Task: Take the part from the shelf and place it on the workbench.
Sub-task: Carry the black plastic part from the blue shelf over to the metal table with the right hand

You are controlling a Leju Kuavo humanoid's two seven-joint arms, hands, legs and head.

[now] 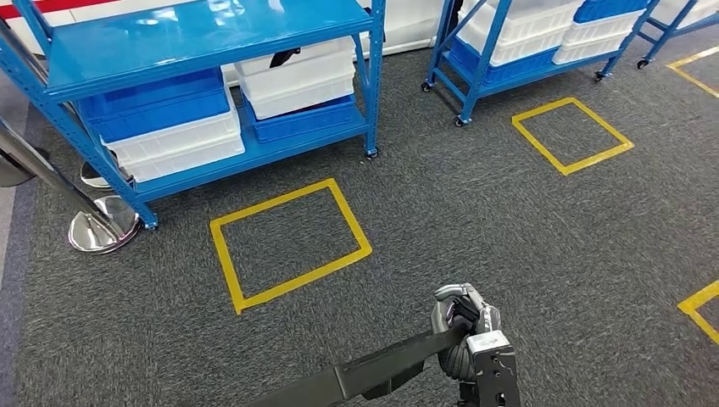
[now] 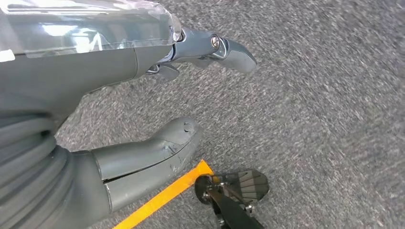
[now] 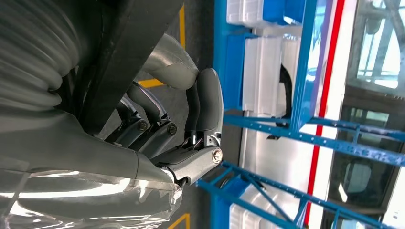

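Part (image 1: 373, 373) gripped in right robot hand (image 1: 462, 331), extending leftward.

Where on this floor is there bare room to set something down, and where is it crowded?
Bare carpet lies inside the near yellow square before the blue shelf, inside the far yellow square, and between them. The shelf's lower tier is crowded with bins. The right hand holds a long black part.
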